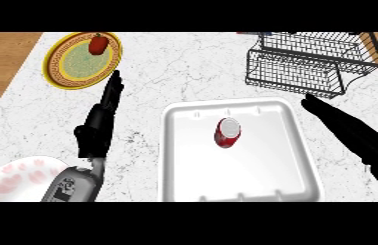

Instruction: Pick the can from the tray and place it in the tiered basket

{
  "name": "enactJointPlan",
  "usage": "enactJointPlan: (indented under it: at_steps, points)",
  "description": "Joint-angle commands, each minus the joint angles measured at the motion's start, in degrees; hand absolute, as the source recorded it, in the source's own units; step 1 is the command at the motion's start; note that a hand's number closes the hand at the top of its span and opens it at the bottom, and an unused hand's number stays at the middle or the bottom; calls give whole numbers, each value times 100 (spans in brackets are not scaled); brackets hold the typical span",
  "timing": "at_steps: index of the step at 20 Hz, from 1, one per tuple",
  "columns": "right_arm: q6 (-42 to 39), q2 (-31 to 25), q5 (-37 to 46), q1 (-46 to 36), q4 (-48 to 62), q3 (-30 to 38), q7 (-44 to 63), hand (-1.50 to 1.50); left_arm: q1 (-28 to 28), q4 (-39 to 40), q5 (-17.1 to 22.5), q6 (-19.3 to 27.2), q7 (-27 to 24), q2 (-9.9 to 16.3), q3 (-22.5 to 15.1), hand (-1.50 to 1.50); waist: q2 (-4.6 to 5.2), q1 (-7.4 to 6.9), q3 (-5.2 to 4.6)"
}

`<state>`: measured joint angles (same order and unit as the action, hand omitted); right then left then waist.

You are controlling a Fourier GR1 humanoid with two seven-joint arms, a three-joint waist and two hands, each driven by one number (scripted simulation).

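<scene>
Head view looks steeply down on a white marbled counter (184,74) with a strip of wood showing at its far left edge. A red can (227,133) stands upright near the middle of a white tray (295,154) that sits at the near centre of the counter; the can's pale end faces up, and nothing touches it. At the far right stands a black wire tiered basket (295,69), well apart from the tray's far right corner. The right hand (341,123) comes in from the right edge, its black fingers stretched out straight and pointing toward the far left; its tips hover beside the tray's far right corner, between the tray and the basket, and it holds nothing. The left hand (100,124) rests to the left of the tray, fingers straight and pointing away, open and holding nothing, with its grey forearm entering from the near edge. Beyond its fingertips, at the far left, a yellow-rimmed plate (70,64) carries a small red fruit or pepper (98,44). A white plate with pink spots (22,176) shows partly at the near left corner.
</scene>
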<state>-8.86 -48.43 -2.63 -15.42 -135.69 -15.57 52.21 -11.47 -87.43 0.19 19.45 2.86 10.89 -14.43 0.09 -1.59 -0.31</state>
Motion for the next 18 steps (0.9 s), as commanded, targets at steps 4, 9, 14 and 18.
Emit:
enactJointPlan:
  at_steps: [4,9,14,18]
  points:
    - [-131,984,406,-1880,665,-1327,1648,-150,336,-247,-218,65,28,-133,-184,0,-12,-15,14]
    - [-413,1082,21,-1983,1119,-1434,1874,-150,51,-173,-82,-52,106,-99,86,0,-16,95,21]
    - [-432,1344,45,-2286,1539,-1707,2172,-150,231,17,51,-319,-230,114,336,0,-16,105,19]
    - [-462,1355,335,-2320,1420,-2004,2423,-150,200,-122,-224,34,33,-292,32,0,-30,152,21]
